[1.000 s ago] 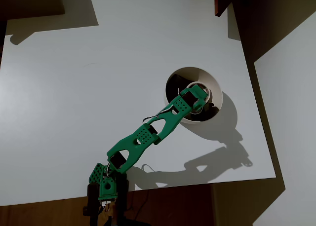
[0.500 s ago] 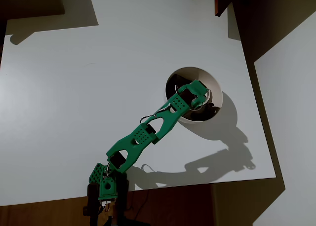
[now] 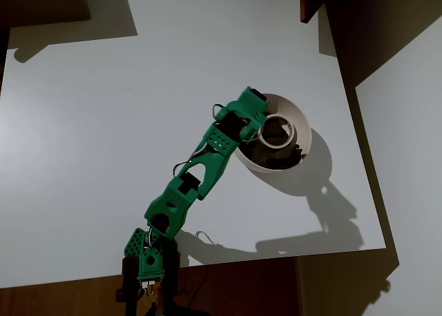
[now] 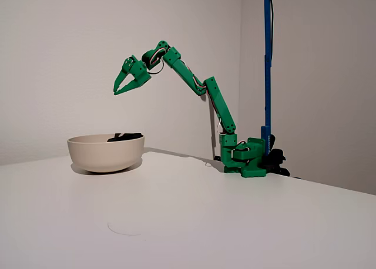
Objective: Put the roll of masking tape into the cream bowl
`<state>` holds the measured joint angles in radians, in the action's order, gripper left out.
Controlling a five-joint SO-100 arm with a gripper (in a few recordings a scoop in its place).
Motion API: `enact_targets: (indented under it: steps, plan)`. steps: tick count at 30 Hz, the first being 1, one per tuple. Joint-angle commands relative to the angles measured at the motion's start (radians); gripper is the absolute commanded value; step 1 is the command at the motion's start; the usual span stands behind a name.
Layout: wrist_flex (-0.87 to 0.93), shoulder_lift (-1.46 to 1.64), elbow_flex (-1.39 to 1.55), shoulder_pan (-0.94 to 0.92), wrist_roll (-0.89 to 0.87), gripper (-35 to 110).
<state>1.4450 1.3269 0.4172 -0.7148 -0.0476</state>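
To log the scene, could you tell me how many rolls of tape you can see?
1: the roll of masking tape lies inside the cream bowl in the overhead view. The bowl's wall hides its inside in the fixed view.

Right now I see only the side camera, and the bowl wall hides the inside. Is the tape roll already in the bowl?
Observer: Yes, the tape roll lies inside the bowl.
Operator: Does it lie flat or lean on the wall?
Observer: Flat, with its hole facing up.
Operator: Is the claw directly above it?
Observer: No. From overhead, the claw is over the bowl's left edge, beside the roll.
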Motion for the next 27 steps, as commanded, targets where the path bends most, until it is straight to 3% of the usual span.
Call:
enact_targets:
  steps: [1, 22, 27]
  plan:
    - [0.055, 0.167, -0.057, 0.048, -0.014, -8]
    - [0.407, 0.42, -0.051, 0.588, -0.035, -8]
    - [0.419, 0.445, -0.002, 0.667, -0.041, -8]
